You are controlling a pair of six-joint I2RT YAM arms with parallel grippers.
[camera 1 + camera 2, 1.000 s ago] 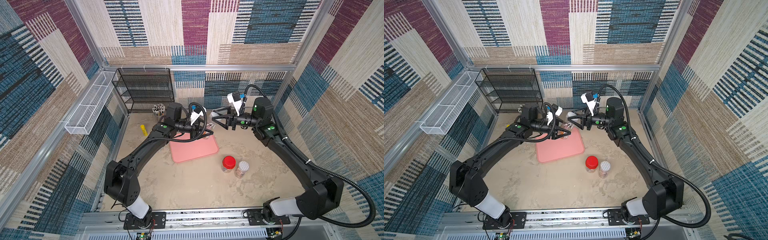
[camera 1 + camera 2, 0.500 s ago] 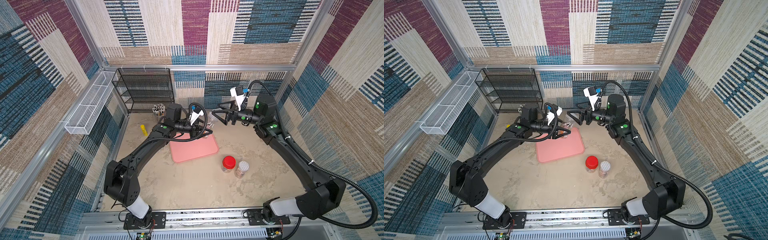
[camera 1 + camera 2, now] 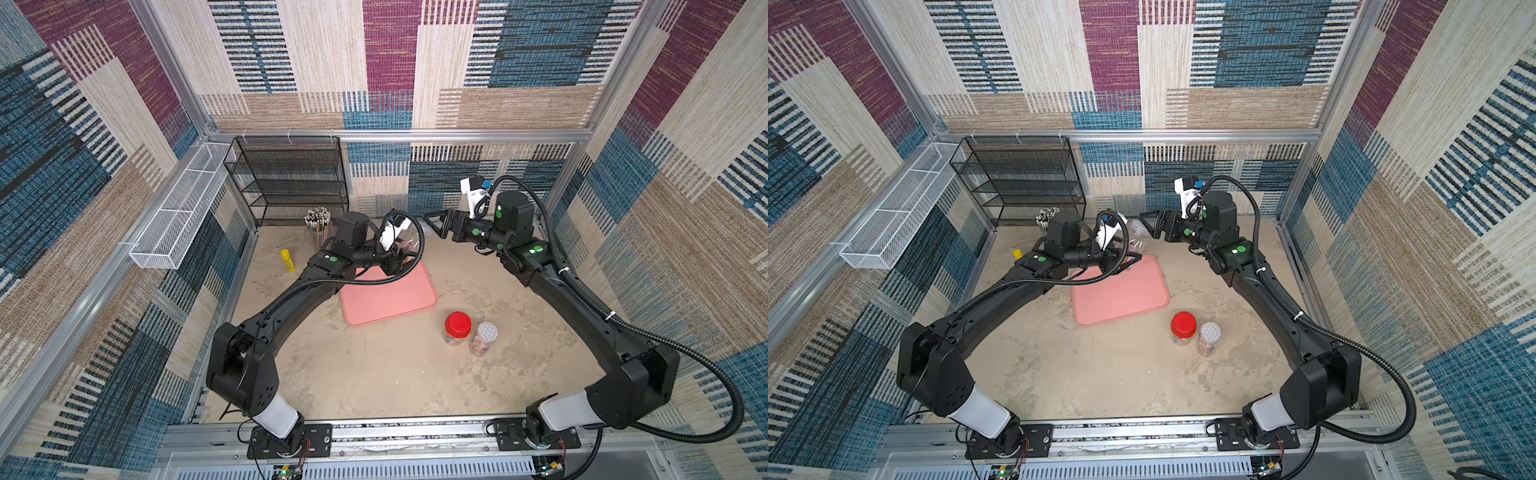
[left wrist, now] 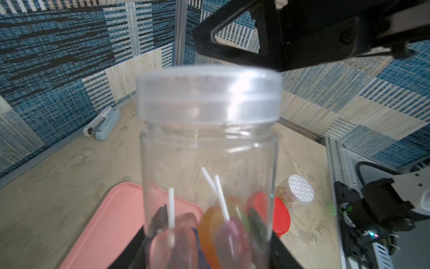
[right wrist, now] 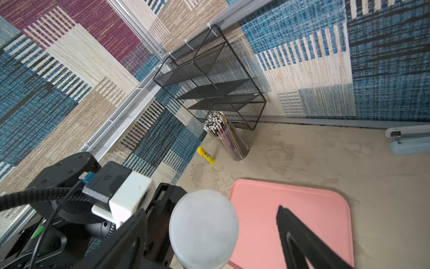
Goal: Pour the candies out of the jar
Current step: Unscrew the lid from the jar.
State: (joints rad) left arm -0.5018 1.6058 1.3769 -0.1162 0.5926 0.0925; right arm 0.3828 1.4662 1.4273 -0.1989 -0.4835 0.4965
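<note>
Table front (image 3: 374,382): open passage.
Near tray (image 3: 390,295): red-lidded jar (image 3: 458,326), patterned-lid jar (image 3: 486,333).
Back corner: pencil cup (image 3: 319,226), rack (image 3: 291,178).

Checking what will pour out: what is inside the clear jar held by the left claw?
Lollipops on white sticks, orange and purplish heads among them, lie low in the jar, under its clear lid. The lowest ones run out of frame.

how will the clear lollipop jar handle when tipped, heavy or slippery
Likely light: the jar holds only a few lollipops low down. Its smooth clear wall looks slippery, so it may slide in the left gripper. The lollipops should tumble loosely.
</note>
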